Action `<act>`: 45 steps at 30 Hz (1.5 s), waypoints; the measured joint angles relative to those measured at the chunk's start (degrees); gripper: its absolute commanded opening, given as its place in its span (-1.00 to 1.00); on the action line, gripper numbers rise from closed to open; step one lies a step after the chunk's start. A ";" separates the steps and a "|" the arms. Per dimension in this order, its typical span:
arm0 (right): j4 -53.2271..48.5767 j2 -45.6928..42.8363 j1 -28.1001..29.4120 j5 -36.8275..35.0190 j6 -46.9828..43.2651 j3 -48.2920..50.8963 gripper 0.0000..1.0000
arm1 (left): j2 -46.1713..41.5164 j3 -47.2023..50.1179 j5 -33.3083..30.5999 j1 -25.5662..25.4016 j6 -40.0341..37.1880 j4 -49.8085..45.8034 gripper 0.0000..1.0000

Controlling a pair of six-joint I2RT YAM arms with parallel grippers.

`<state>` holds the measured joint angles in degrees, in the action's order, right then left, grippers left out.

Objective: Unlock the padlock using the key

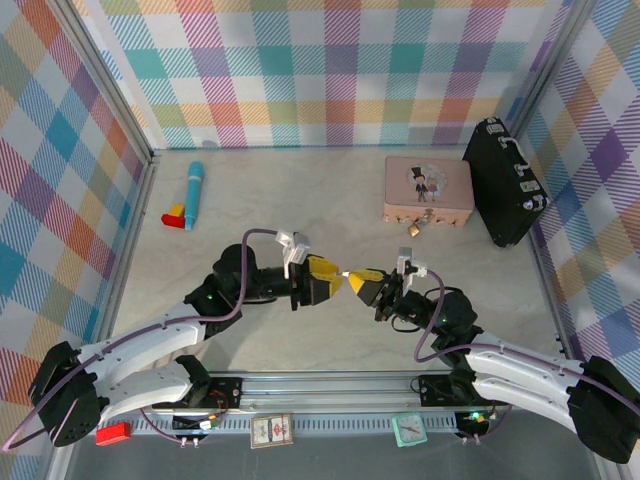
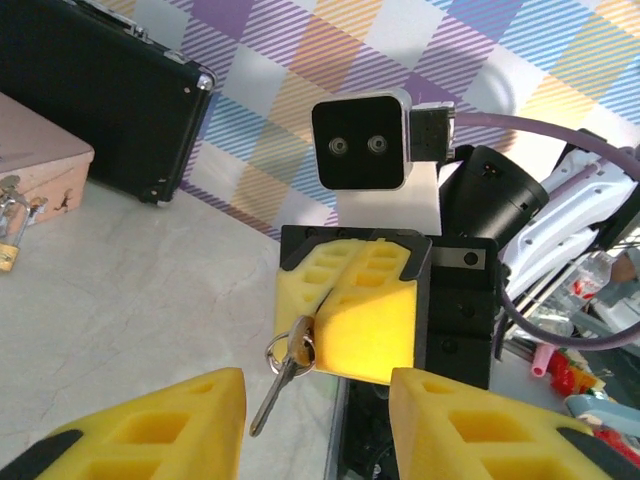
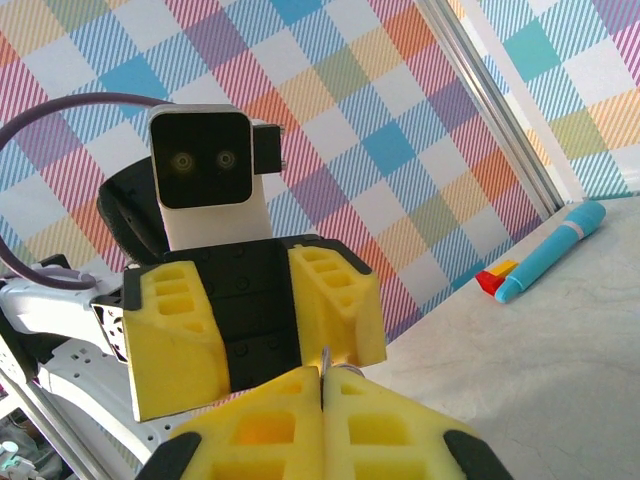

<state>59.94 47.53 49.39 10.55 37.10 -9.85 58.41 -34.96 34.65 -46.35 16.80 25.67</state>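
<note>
Our right gripper has its yellow foam fingers pressed together on the small, thin silvery metal key. It pinches the key by the head, beside its ring, so the blade sticks out free past the fingertips. We read that hold as chosen to leave the blade exposed. Facing it tip to tip, our left gripper is about half open with nothing between its fingers, and the blade points toward its gap. We judge it is placed there to take or steady the key. Both hang above the middle of the pale marbled table. The tiny brass-gold padlock with a thin silver shackle sits well apart, against the front of the pink rectangular tin. Nothing holds it, so the key has yet to reach it.
</note>
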 measured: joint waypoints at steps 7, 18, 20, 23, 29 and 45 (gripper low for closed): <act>0.02 0.42 0.00 0.07 0.02 -0.02 -1.00 | 2.19 -0.09 2.01 0.00 0.33 -0.11 -0.53; -0.46 -0.33 0.00 -0.09 0.90 -0.02 -1.00 | 0.81 -0.11 2.14 0.63 0.13 -1.49 -0.45; -0.92 -0.90 0.00 -0.22 1.14 -0.02 -1.00 | 0.04 -0.11 2.14 0.90 0.11 -1.62 -0.50; -1.05 -1.36 0.00 -0.28 1.29 0.00 -1.00 | -0.33 -0.11 2.23 0.92 0.07 -1.64 -0.59; -0.83 -0.87 0.00 -0.28 1.49 0.00 -1.00 | -0.28 -0.11 3.43 1.14 0.07 -1.77 -0.72; 0.26 1.27 0.00 -0.52 2.60 -0.02 -0.80 | 0.13 -1.46 3.63 1.55 -1.25 -5.51 -1.00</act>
<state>60.20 48.80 49.39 10.02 39.70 -9.87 58.54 -36.42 38.28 -44.80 15.55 20.16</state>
